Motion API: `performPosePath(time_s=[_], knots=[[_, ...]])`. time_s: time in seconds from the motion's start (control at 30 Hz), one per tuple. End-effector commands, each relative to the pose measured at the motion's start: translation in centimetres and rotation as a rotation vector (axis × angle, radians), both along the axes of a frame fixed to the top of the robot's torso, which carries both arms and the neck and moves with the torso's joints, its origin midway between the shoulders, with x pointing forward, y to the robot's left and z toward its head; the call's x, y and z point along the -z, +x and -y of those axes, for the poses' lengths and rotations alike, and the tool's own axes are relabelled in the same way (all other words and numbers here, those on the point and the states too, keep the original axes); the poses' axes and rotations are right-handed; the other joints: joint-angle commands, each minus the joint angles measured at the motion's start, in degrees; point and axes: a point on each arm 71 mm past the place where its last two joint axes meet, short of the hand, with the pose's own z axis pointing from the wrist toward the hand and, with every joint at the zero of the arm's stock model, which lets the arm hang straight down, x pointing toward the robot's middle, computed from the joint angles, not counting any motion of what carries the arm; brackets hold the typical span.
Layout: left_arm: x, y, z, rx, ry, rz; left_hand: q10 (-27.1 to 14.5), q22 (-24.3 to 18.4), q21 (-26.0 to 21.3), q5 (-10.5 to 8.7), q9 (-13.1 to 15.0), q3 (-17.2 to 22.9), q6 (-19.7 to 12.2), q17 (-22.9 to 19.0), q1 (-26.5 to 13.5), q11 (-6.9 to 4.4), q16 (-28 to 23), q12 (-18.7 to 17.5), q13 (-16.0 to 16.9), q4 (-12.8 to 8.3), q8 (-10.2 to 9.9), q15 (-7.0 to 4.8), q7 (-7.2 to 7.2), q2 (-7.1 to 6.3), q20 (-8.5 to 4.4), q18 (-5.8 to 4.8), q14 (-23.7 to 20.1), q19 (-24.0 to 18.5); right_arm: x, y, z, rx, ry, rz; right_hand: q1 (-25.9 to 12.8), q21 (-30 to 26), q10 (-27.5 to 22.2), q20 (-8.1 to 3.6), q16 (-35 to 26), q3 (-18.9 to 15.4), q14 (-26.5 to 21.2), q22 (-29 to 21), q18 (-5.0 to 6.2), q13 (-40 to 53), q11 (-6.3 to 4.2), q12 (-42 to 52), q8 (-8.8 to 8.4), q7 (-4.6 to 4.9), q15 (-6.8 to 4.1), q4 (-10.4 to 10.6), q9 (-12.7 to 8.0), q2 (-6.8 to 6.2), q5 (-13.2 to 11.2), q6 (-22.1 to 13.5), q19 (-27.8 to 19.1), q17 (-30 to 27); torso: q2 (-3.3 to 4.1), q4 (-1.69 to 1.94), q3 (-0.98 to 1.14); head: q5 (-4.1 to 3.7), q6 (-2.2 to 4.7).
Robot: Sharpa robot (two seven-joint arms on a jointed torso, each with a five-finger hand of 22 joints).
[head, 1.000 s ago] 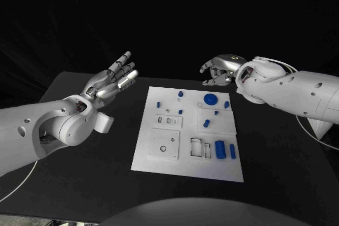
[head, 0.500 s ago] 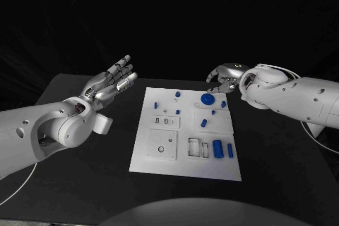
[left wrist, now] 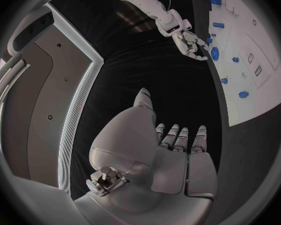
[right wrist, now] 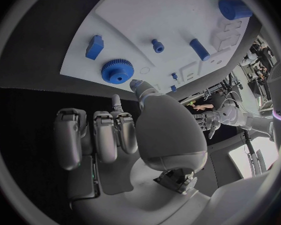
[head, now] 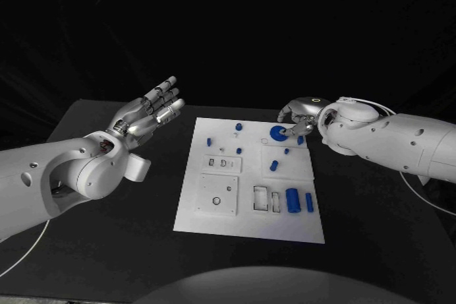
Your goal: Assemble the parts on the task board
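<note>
The right robot hand (head: 296,116) hovers at the far right corner of the white board (head: 249,218), fingers curled downward with nothing in them, just beside the blue gear (head: 279,134) and above it. From the right wrist view the gear (right wrist: 117,71) lies flat on the board just beyond the fingertips (right wrist: 136,84), not yet touched as far as I can tell. So the step in hand looks like the reach for the gear, the very start of the assembly: every blue piece sits loose or in its own spot on the board. Nearer the robot than the gear there is a short blue peg (head: 273,165) around the middle of the board, and 2 blue cylinders (head: 294,200) at the near right, beside the open rectangular slots (head: 262,198). Small blue studs (head: 238,126) stand to the left of the gear, toward the board's far edge. The left robot hand (head: 152,111) is held up well left of the board, above the black tabletop (head: 114,251), fingers straight and spread, holding nothing. The next move, I'd judge, calls for the right robot hand to drop a touch, set its fingers on either side of the gear's toothed rim and pinch it squarely, since a flat disc offers little edge to catch. No brand, label or writing can be read anywhere on the board or parts.
</note>
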Motion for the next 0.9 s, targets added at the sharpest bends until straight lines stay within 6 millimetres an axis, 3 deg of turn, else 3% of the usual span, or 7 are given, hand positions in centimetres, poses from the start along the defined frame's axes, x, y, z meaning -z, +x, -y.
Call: performPosePath(time_s=[0.03,0.2,0.47,0.9], knots=[[-0.1,-0.1,0.2,0.023,-0.016,-0.003,0.2,-1.0,-0.2,0.56,-0.3,0.4,0.9,-0.1,0.8,0.51,-0.2,0.4,0.1,0.1,0.4,-0.25,0.43,0.12,0.1,0.48,0.0,-0.2,0.5,0.0,0.0,0.003,-0.037,-0.019,-0.2,0.1,6.1,0.31,0.2,0.3,6.0,12.8,-0.95,15.0,0.42,0.2,0.18,0.03,0.21,0.2,0.9,-0.38,-1.0,-0.8,1.4,15.1,0.02,-0.03,-0.03,0.02,-0.16],[-0.1,-0.1,0.3,0.027,-0.016,-0.005,0.2,-1.0,-0.2,0.65,-0.2,0.4,1.4,-0.1,1.0,0.57,-0.2,0.5,0.1,0.1,0.6,-0.25,0.76,0.14,0.11,0.48,0.0,-0.2,0.8,0.0,0.0,0.008,-0.045,-0.029,-1.0,-0.1,6.1,0.51,0.2,0.1,6.0,12.8,-0.9,15.0,0.64,0.2,0.44,0.25,0.42,0.5,2.8,-0.48,-3.7,-1.9,1.3,15.1,-0.01,-0.05,-0.03,0.12,-0.36],[0.0,-0.1,0.4,0.038,-0.017,-0.013,0.3,-0.9,-0.1,0.98,-0.1,0.3,2.0,-0.1,1.1,0.94,-0.2,1.1,0.2,0.1,0.8,-0.09,1.58,0.39,0.2,0.5,0.0,-0.1,1.0,0.4,-0.3,0.014,-0.054,-0.034,-1.0,-0.6,6.1,0.6,0.2,0.2,6.0,12.6,-0.76,15.0,0.76,0.2,0.26,0.34,0.53,0.4,3.3,-0.48,-4.3,-2.6,0.8,15.1,-0.04,-0.01,0.0,0.07,-0.38],[0.0,-0.2,0.5,0.045,-0.017,-0.021,0.4,-0.9,0.0,1.31,-0.1,0.3,2.2,-0.1,1.3,1.17,-0.2,1.3,0.2,0.1,0.9,0.02,1.87,0.43,0.3,0.51,0.0,0.0,1.7,0.7,-0.5,0.018,-0.069,-0.049,-0.7,-1.4,6.1,0.74,0.2,1.1,6.0,12.4,-0.55,15.0,0.8,0.2,0.74,0.36,0.62,0.0,4.5,-0.24,-1.6,-1.7,0.2,15.1,0.0,0.01,-0.01,0.31,-0.67]])
